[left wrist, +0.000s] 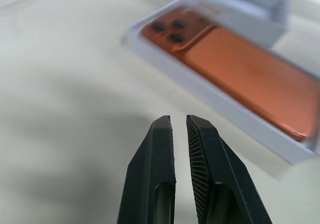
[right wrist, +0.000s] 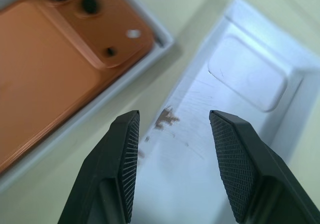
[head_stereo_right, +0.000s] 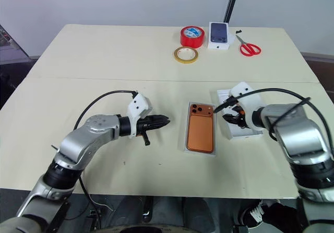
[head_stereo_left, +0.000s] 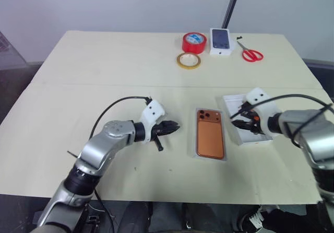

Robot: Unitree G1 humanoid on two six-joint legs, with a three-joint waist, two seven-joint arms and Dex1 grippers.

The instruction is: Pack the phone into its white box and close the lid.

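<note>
The table (head_stereo_left: 104, 61) carries everything, and the two arms reach in over its near edge. The left arm comes in from the near left corner, elbow bent, forearm lying almost level and aimed toward the middle of the table; the left gripper (head_stereo_left: 171, 126) hovers above bare tabletop just to the left of the white box (head_stereo_left: 196, 155), its two fingers nearly together with only a thin slit between them and nothing held. The right arm enters from the right edge, its forearm angled inward and tipped down, and the right gripper (right wrist: 172, 149) hangs over the lid (head_stereo_left: 229, 103), fingers spread apart with nothing between them. The lid lies open side up just to the right of the white box, close beside it; much of it is covered by the right gripper in the head views, and the right wrist view shows its pale inner floor with a small brownish mark and a raised rounded patch. The phone (head_stereo_left: 210, 135) lies back up inside the white box, camera lenses toward the far end, the thin white rim showing around it. At the far edge stand a red tape roll (head_stereo_left: 194, 41), a yellowish tape ring (head_stereo_left: 188, 61), a small printed box (head_stereo_left: 221, 40) and red-handled scissors (head_stereo_left: 251, 52), well apart from both grippers. The right arm's upper part is cut off by the picture's edge.
</note>
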